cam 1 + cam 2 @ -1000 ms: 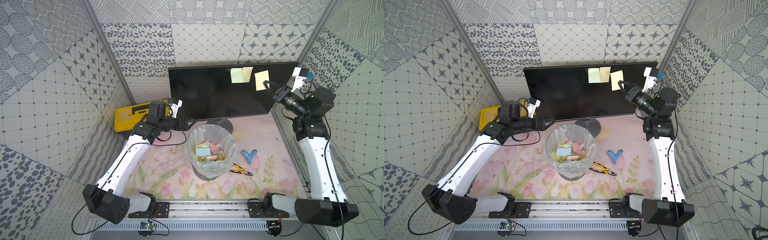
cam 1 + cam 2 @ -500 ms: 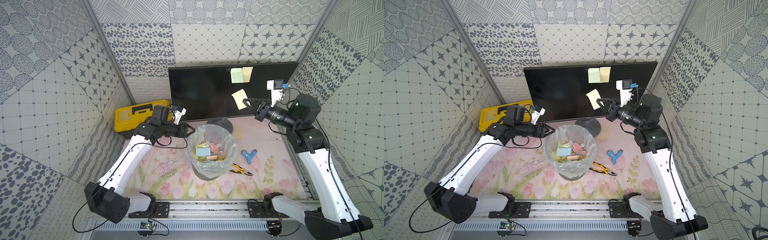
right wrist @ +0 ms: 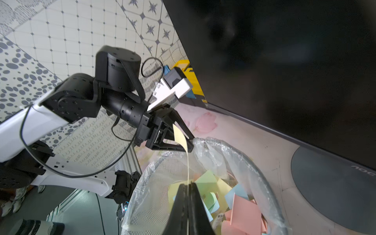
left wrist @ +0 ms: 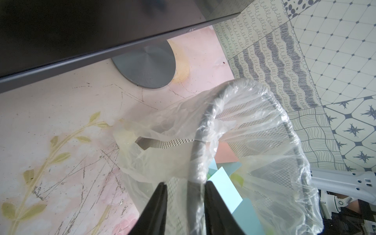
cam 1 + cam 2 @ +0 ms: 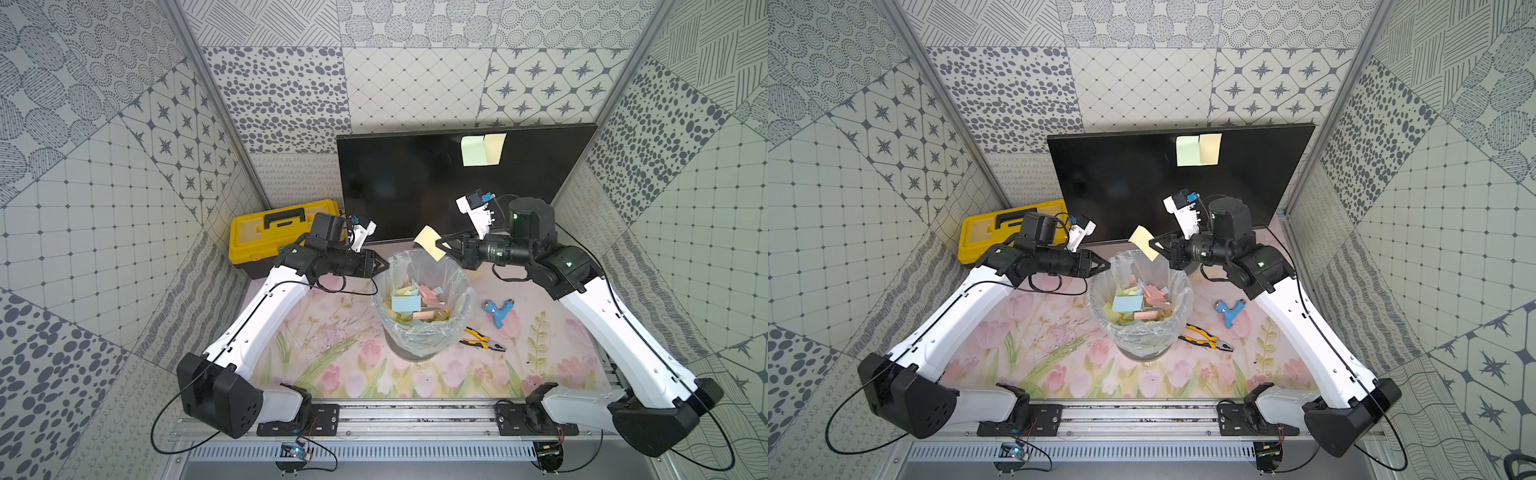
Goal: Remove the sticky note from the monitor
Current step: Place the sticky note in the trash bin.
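The left pincer [image 4: 186, 184] is straddling the plastic-lined rim of the mesh bin [image 4: 211, 114], jaws apart; coloured paper notes [image 4: 223, 189] are lying inside, and the monitor [image 4: 101, 30] is standing on the floral worktop [image 4: 50, 105] beyond.

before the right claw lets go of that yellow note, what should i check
1. Grip: right claw pinches the yellow sticky note: ok.
2. Drop spot: note over the mesh wastebasket opening: cannot tell; in a top view it sits at the far rim.
3. Support: left claw gripping the rim: cannot tell; its jaws straddle it, with a gap on one side.
4. Mouth: clear liner folded over the rim, opening free: ok.
5. Job done: monitor cleared: not ok; a green note and a pale yellow note are stuck on it.
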You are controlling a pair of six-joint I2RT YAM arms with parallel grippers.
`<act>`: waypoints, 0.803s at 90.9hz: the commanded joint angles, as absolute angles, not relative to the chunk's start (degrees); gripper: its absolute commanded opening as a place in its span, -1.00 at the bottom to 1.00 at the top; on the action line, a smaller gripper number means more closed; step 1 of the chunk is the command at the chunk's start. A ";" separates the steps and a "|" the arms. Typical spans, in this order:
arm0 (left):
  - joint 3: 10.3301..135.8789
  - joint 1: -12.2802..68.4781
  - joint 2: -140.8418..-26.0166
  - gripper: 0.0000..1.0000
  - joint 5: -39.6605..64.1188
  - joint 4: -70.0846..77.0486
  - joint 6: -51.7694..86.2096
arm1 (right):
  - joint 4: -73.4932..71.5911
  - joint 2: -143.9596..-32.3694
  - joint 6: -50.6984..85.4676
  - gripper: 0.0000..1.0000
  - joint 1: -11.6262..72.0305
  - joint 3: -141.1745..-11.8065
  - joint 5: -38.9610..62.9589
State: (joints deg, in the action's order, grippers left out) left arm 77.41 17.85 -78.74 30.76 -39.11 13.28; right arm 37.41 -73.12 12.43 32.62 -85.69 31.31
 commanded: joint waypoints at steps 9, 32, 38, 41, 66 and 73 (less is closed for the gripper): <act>78.26 18.36 -79.59 -0.41 31.82 -40.48 11.44 | 41.32 -76.33 8.51 -1.00 37.94 -84.31 27.32; 78.19 18.34 -79.21 -0.44 31.64 -40.35 11.86 | 41.35 -81.60 7.33 -1.00 42.50 -83.47 22.78; 78.10 18.37 -79.06 -0.44 31.59 -40.21 12.03 | 41.35 -82.82 7.05 -1.00 43.23 -83.63 21.92; 78.08 18.36 -79.00 -0.44 31.56 -40.17 12.12 | 41.42 -83.33 6.77 -1.00 43.50 -83.78 21.18; 77.87 18.32 -78.00 -0.44 31.04 -39.93 12.50 | 47.17 -86.58 2.10 -1.00 45.44 -86.53 16.64; 77.83 18.31 -77.81 -0.44 30.87 -39.93 12.54 | 49.50 -87.66 0.67 -0.87 46.10 -87.21 16.11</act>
